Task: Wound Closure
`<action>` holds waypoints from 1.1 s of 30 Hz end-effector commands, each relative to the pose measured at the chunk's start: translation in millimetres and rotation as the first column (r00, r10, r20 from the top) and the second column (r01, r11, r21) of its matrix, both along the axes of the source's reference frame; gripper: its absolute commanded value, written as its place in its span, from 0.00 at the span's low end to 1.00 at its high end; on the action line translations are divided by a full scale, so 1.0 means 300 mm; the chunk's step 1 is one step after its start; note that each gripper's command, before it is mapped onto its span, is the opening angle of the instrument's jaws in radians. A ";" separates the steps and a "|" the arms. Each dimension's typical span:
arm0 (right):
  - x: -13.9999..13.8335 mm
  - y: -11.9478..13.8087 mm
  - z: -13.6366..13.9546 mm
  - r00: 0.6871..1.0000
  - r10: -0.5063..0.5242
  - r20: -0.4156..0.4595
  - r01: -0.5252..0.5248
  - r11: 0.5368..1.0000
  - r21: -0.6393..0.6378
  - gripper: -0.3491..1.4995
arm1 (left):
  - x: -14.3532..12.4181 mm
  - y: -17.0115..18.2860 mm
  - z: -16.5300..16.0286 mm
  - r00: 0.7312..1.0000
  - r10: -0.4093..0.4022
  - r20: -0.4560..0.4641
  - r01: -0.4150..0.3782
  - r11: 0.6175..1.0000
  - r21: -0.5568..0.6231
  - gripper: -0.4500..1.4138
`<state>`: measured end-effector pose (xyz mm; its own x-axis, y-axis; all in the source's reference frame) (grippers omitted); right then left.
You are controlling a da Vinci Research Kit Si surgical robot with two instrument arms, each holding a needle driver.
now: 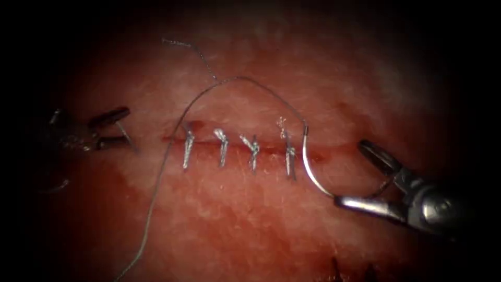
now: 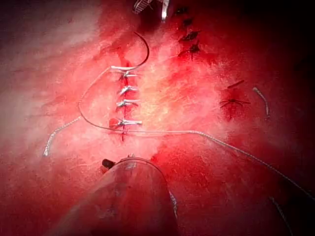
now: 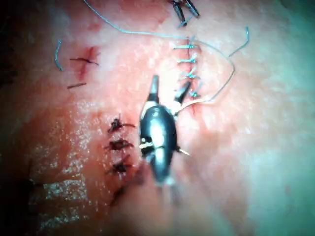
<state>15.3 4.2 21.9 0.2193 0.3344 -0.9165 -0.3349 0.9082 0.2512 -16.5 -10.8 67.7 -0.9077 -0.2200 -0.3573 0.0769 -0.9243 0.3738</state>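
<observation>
At the cut's right end: curved needle (image 1: 309, 166) stands across the cut (image 1: 261, 148), one end at the far lip where the thread joins, the other near the right tool's lower jaw, at 4 o'clock from the last stitch.
Right tool (image 1: 360, 175): jaws wide apart; needle's near end lies against the lower jaw, unclamped. Holds nothing.
Left tool (image 1: 122, 128): at 9 o'clock from the cut, well apart from the needle; jaws apart, a short cut piece of thread between them.
Needle in tissue: cannot tell whether the far end is buried or resting on the tissue (image 1: 250, 219).
Stitches (image 1: 237, 149): four across the cut, left of the needle.
Thread (image 1: 172, 151): arcs from the needle's far end over 12 o'clock, then trails down past the left end toward 7 o'clock; slack.
Handling: needle judged stiff, thin, slick with red fluid; likely to rotate if taken at an end, so grip on the body of the curve. Thread limp, snags easily. Tissue soft, tears at the lips.
Room: open tissue at 6 o'clock and 3 o'clock; stitches crowd the 9 o'clock side.
</observation>
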 end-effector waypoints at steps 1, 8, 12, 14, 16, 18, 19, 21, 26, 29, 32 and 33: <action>0.0022 -0.0032 0.0011 1.000 -0.001 -0.002 0.001 1.000 0.001 0.89 | -0.0013 -0.005 0.001 0.999 0.022 -0.026 -0.022 1.000 0.001 0.36; 0.0019 -0.0034 0.0011 1.000 -0.004 -0.001 0.004 1.000 -0.004 0.89 | 0.0037 -0.007 -0.004 0.992 0.078 -0.099 -0.079 0.997 -0.006 0.50; 0.0019 -0.0033 0.0012 1.000 -0.004 0.000 0.004 1.000 -0.004 0.89 | 0.0076 -0.009 -0.009 0.998 0.051 -0.024 -0.051 0.999 0.009 0.59; 0.0019 -0.0032 0.0012 1.000 -0.005 0.001 0.005 1.000 -0.010 0.89 | 0.0077 -0.011 -0.011 1.000 0.016 0.016 -0.017 0.999 0.043 0.70; 0.0019 -0.0033 0.0012 1.000 -0.005 0.001 0.005 1.000 -0.010 0.89 | 0.0069 -0.013 -0.014 0.997 -0.022 0.074 0.016 0.996 0.087 0.81; 0.0019 -0.0033 0.0012 1.000 -0.005 0.001 0.005 1.000 -0.010 0.89 | 0.0049 -0.013 -0.019 0.985 -0.090 0.144 0.073 0.990 0.122 0.82; 0.0020 -0.0033 0.0012 1.000 -0.007 0.003 0.007 1.000 -0.009 0.88 | 0.0038 -0.012 -0.021 0.975 -0.136 0.178 0.113 0.984 0.134 0.84; 0.0019 -0.0031 0.0011 1.000 0.003 -0.006 -0.003 1.000 -0.007 0.84 | 0.0005 -0.010 -0.028 0.906 -0.319 0.277 0.265 0.940 0.214 0.76; 0.0017 -0.0003 0.0006 0.998 -0.035 0.044 0.033 0.999 0.033 0.58 | -0.0076 -0.004 -0.042 0.752 -0.426 0.502 0.279 0.897 0.344 0.57; 0.0012 0.0054 0.0012 0.988 -0.120 0.102 0.121 0.993 -0.002 0.45 | -0.0146 -0.002 -0.050 0.652 -0.443 0.615 0.183 0.880 0.439 0.50; 0.0007 0.0102 0.0014 0.972 -0.206 0.111 0.205 0.979 0.018 0.27 | -0.0198 -0.001 -0.054 0.613 -0.474 0.632 0.150 0.855 0.496 0.50; 0.0006 0.0116 0.0011 0.968 -0.226 0.109 0.226 0.974 0.011 0.25 | -0.0216 -0.001 -0.055 0.597 -0.482 0.641 0.131 0.847 0.515 0.50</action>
